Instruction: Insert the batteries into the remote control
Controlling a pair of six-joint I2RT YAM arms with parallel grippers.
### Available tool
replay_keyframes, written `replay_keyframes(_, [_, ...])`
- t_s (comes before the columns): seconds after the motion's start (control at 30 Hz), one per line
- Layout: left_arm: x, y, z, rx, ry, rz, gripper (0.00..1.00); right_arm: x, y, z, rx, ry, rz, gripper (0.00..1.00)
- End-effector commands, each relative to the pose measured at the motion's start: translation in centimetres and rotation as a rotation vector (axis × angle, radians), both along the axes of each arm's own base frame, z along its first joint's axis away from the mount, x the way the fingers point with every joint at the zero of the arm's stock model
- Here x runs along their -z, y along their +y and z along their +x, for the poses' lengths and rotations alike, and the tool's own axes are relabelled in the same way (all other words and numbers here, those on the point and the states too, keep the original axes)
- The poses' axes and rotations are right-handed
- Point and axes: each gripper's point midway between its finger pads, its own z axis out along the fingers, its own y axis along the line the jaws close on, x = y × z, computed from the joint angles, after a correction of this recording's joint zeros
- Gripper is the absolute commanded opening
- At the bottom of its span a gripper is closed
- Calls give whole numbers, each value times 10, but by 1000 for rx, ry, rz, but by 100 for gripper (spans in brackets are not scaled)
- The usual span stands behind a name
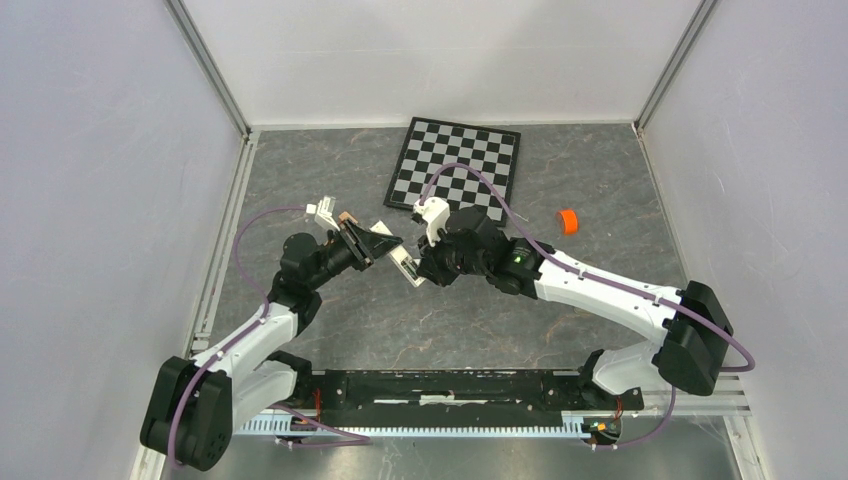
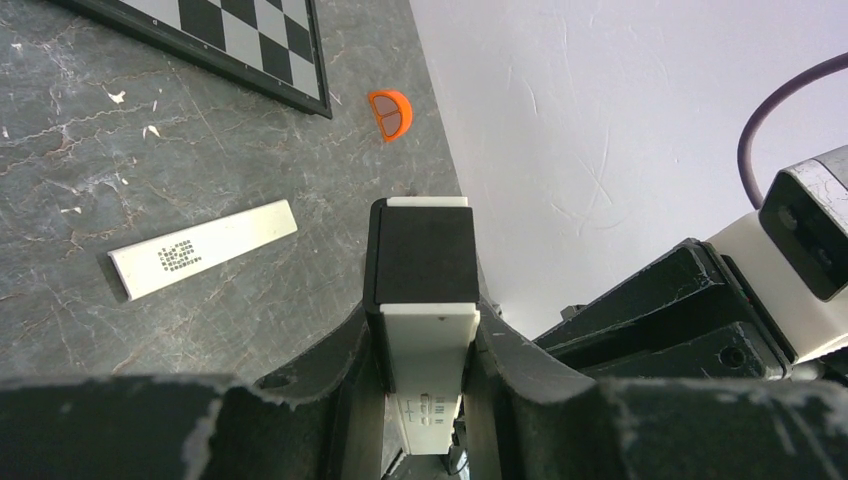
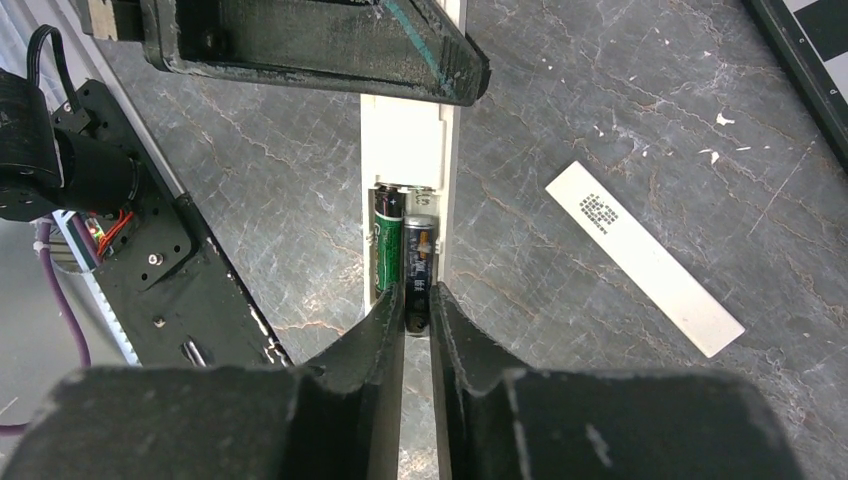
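Above the remote control [image 3: 408,150], right claw [image 3: 418,300], barely parted, seemingly pinches battery [image 3: 420,250].

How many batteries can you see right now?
2. The green battery and the dark battery lie side by side in the recess of the remote; the dark one's near end sits between the fingertips of the right gripper. Others may be hidden.

This is a robotics lab test cell. Plain white panel walls [image 1: 100,150] in aluminium frame posts [image 1: 208,65] enclose a grey stone-patterned tabletop [image 1: 330,170]. A checkerboard calibration board [image 1: 458,165] lies there. The left arm [image 1: 250,337] and right arm [image 1: 600,288] are bolted to a black base rail [image 1: 450,385].
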Motion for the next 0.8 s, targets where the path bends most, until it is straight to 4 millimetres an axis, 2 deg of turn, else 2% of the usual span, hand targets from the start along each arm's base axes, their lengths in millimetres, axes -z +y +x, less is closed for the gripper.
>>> replay_keyframes(0.0, [-26,-4,-2,24,-48,-80,2,-19,10,4,-16,-32,35,20])
replay_keyframes(0.27, [-31,-5,-2,32,-24,-112,2,-20,14,3,-25,-23,47,23])
replay_keyframes(0.67, [-40,-9,-6,59,30,-190,2,-36,18,16,51,-51,105,21])
replay_keyframes(0.77, [-40,-9,-5,57,44,-197,2,-43,17,19,68,-62,115,24])
